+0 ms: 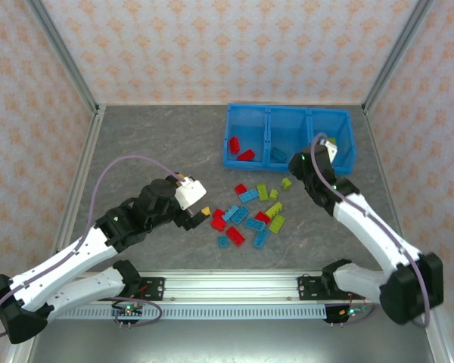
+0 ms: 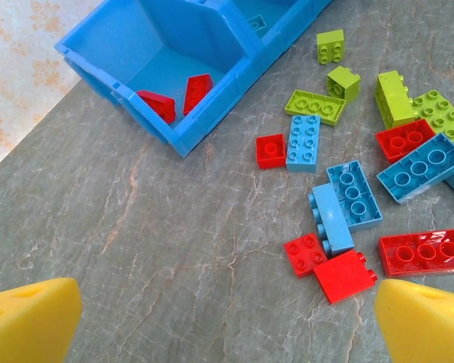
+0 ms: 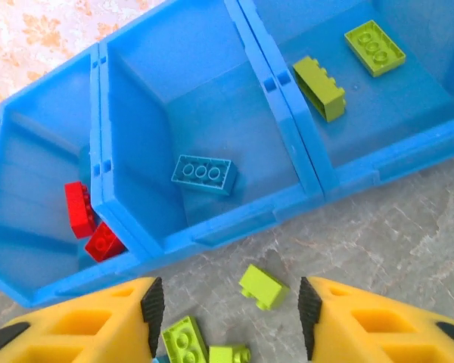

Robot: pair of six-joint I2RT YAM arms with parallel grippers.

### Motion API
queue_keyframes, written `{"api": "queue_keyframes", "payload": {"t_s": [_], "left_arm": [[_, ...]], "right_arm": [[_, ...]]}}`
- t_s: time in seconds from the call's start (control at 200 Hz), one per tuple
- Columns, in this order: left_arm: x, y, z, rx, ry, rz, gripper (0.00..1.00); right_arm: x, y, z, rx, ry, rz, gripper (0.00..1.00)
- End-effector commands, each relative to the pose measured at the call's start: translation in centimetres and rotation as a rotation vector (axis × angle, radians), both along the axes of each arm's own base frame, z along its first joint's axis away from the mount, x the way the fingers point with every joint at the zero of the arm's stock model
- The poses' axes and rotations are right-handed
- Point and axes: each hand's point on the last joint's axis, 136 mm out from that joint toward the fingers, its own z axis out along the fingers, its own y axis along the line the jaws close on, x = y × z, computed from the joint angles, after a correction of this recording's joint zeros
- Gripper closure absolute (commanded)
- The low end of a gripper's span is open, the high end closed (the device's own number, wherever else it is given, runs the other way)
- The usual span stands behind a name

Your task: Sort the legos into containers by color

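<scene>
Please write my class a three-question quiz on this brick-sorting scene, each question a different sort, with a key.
1. True or false: a light blue brick lies in the middle compartment.
2. How many yellow-green bricks lie in the right compartment?
3. The two red bricks in the bin lie in which compartment? A left, B middle, C right.
Key: 1 true; 2 two; 3 A.

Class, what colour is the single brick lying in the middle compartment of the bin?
The brick is light blue, seen most clearly in the right wrist view.

grey, maybe marbled table point(image 1: 151, 144): bin point(image 1: 287, 108), legos point(image 1: 239, 214)
</scene>
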Motion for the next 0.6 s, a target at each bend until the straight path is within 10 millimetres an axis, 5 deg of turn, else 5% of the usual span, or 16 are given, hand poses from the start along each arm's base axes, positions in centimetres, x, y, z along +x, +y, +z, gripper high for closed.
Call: {"api": "queue_keyframes", "payload": {"t_s": [0.0, 0.15, 0.375, 0.596], "left_arm": [[0.3, 0.3, 0.3, -0.001, -0.007, 0.013, 0.0], [0.3, 0.6, 0.3, 0.006, -0.013, 0.027, 0.0], [0.5, 0.8, -0.1, 0.03, -0.009, 0.035, 0.0], [0.7, 0.9, -0.5, 0.046, 0.0, 0.039, 0.0]], "right_arm": [[-0.1, 1.5, -6.2, -0.094, 0.282, 0.156, 0.43], [1.2, 2.4, -10.3, -0.179, 0.425, 0.264, 0.4], [2.3, 1.4, -13.3, -0.297, 0.515, 0.278, 0.32], [2.9, 2.2, -15.4, -0.273, 0.554, 0.307, 0.53]]}}
